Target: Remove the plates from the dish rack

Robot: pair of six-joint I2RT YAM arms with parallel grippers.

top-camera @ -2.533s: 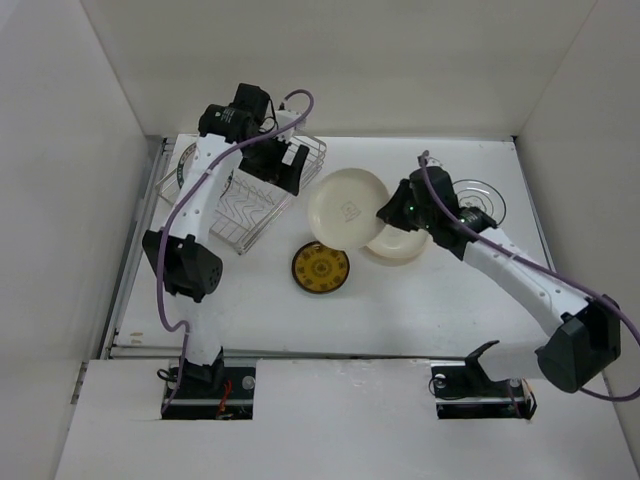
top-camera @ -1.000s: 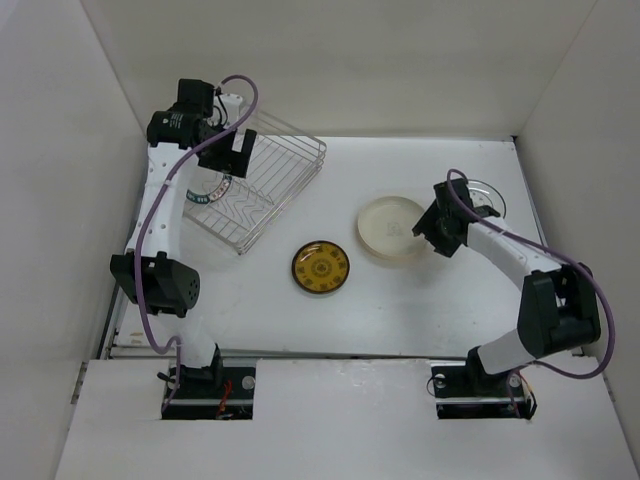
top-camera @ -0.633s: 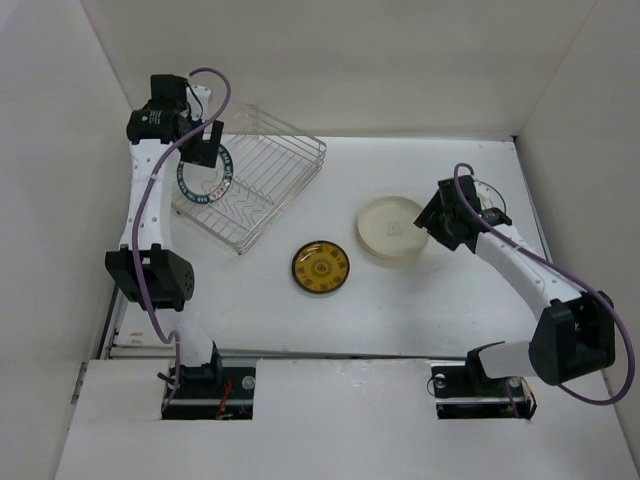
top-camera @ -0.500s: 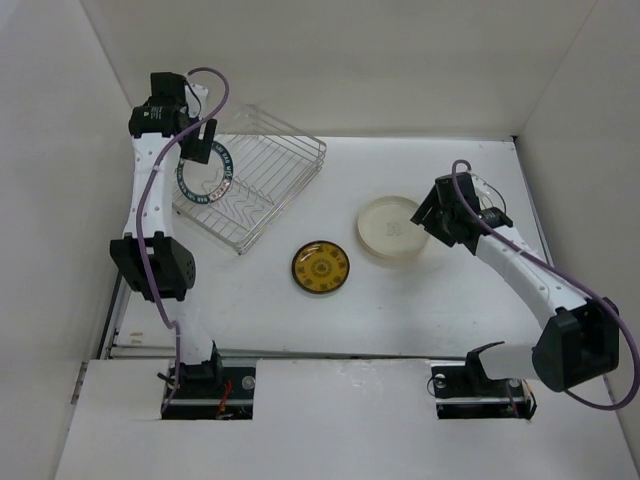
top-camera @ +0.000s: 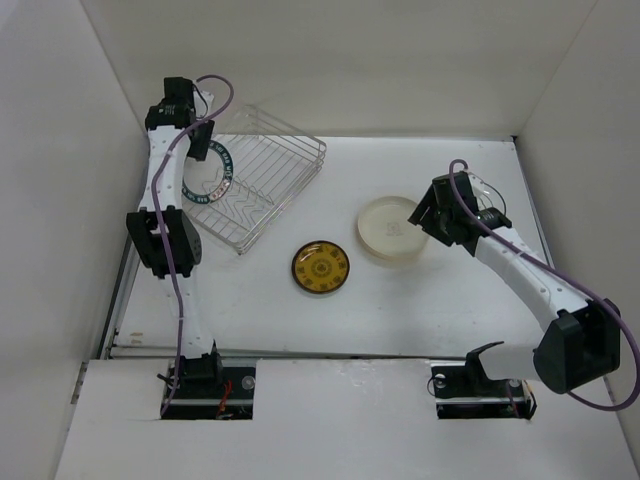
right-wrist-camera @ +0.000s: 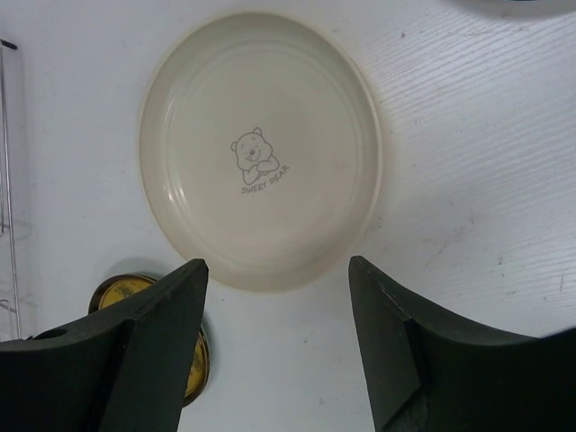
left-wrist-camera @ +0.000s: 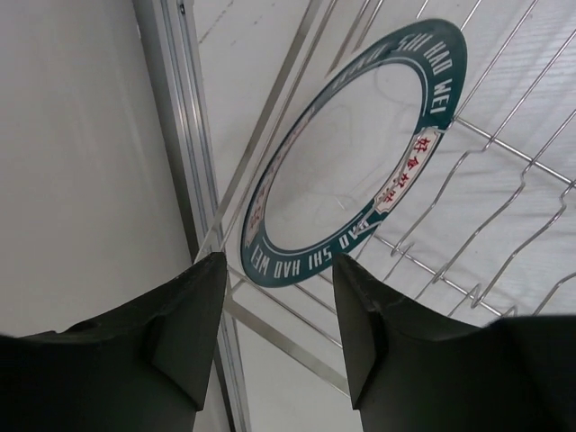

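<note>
since the earlier frames our left arm has swung off the middle of the dish rack [top-camera: 255, 200] toward the far-left corner of the bench [top-camera: 350, 320]. the cream plate [top-camera: 388, 228] that the right arm carried in the air now lies flat, right of the bench's centre. the right fingers [right-wrist-camera: 274, 270] stand apart above it, holding nothing. the dark plate [top-camera: 320, 267] with the gold centre lies flat near the middle of the bench.

we see one plate left in the rack: the teal-rimmed plate [left-wrist-camera: 360, 153], at the rack's end nearest the left edge, leaning back on the wires rather than upright. the left fingers [left-wrist-camera: 279, 270] are apart and empty. the plate lies straight ahead of them, its lower rim just beyond the gap and not yet between them. in the left wrist view its oval runs from lower left to upper right, so the rim crosses the gap at a slant. we judge this grasp belongs to the left arm, the right being well apart across the bench. the move turns on sliding the fingers forward, one each side of that near rim.
</note>
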